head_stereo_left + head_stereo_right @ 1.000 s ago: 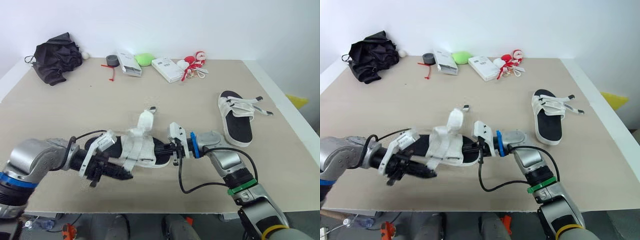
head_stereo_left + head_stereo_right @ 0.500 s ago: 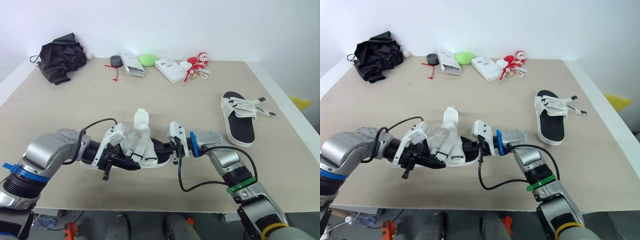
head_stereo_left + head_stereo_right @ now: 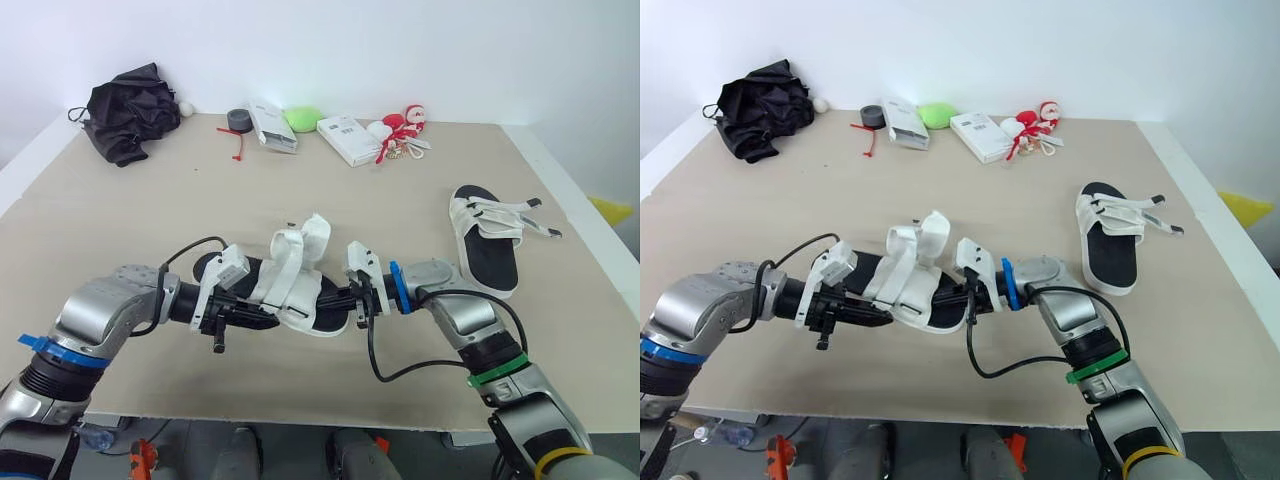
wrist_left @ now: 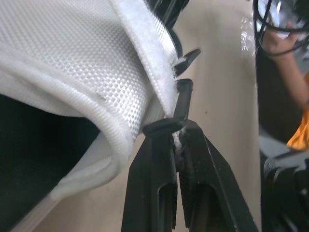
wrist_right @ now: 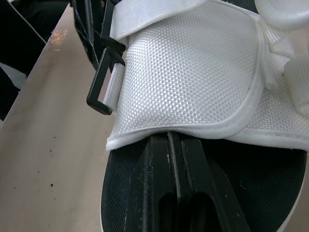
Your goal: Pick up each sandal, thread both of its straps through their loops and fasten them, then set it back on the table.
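While the sandal (image 3: 290, 290) is held between your two arms at the near middle of the table (image 3: 130, 220), I cannot tell whether its sole rests on the surface or sits just above it. None of its fastening looks finished. The white straps stand up in loose curls over the black foot bed, and I judge that neither is pulled through and pressed down yet. Your left gripper (image 4: 175, 133) is closed, pinching the edge of one strap (image 4: 145, 53) right beside its black loop (image 4: 182, 99), so threading that strap seems to be the step in hand. Your right gripper (image 5: 175, 140) is closed too, clamped on one end of the sandal where the foot bed meets the white upper, steadying it for the other arm. Well apart to your right, the second sandal (image 3: 487, 240) lies flat on the table with its straps undone and splayed toward the right edge, so you have all of that one left to do. Along the far edge sit a black cloth (image 3: 125, 100), a roll of tape (image 3: 237, 120), two white boxes (image 3: 343, 140), a green lump (image 3: 300, 118) and a red and white toy (image 3: 400, 125), all out of your way.
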